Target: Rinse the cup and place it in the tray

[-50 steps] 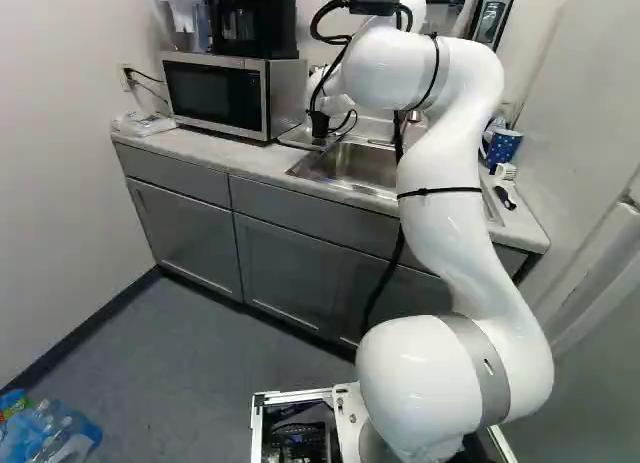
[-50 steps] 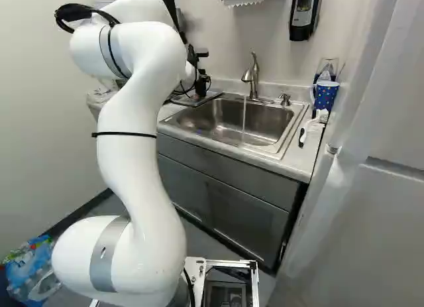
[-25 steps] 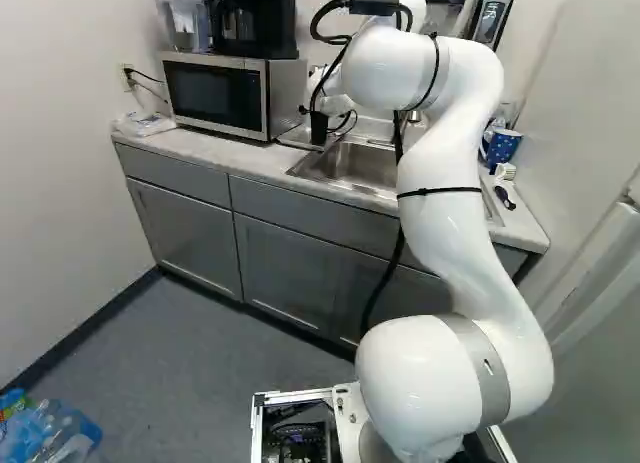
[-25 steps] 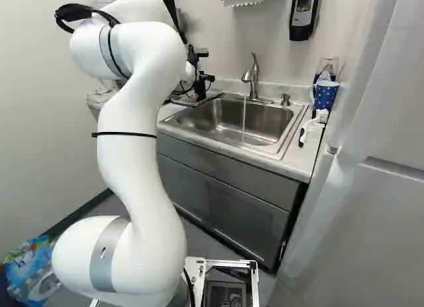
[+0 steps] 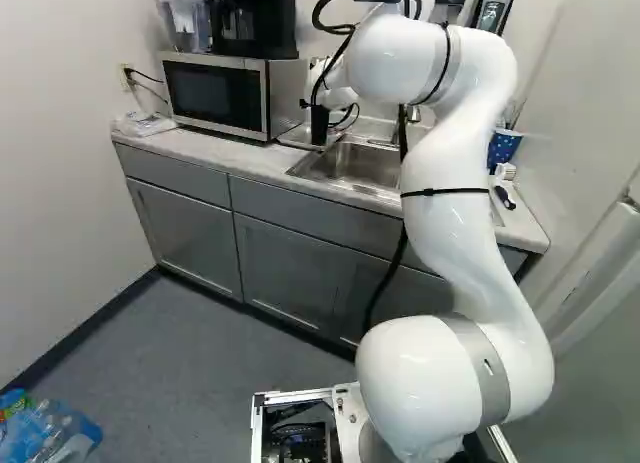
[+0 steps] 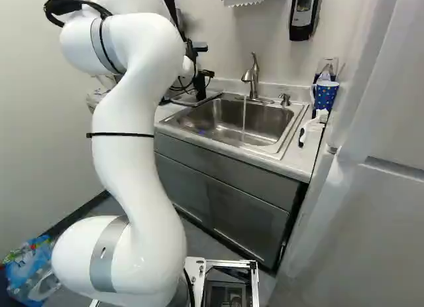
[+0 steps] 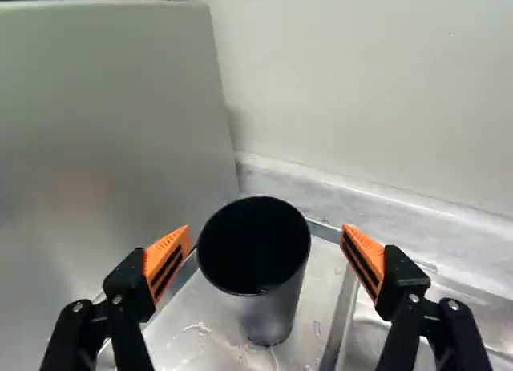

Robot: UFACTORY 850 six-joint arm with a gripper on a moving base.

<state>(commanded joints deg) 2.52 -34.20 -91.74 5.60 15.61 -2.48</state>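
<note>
At the tray (image 7: 188, 331), I've got the claw (image 6: 202, 74) wide apart, upright black cup (image 7: 260, 267) between the orange pads (image 7: 165, 259), visible gap either side, unclamped.

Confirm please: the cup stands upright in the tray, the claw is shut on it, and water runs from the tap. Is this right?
Not fully: the wrist view shows the claw open around the cup, not shut on it. The cup does stand upright in the tray, and water does run from the tap.
</note>
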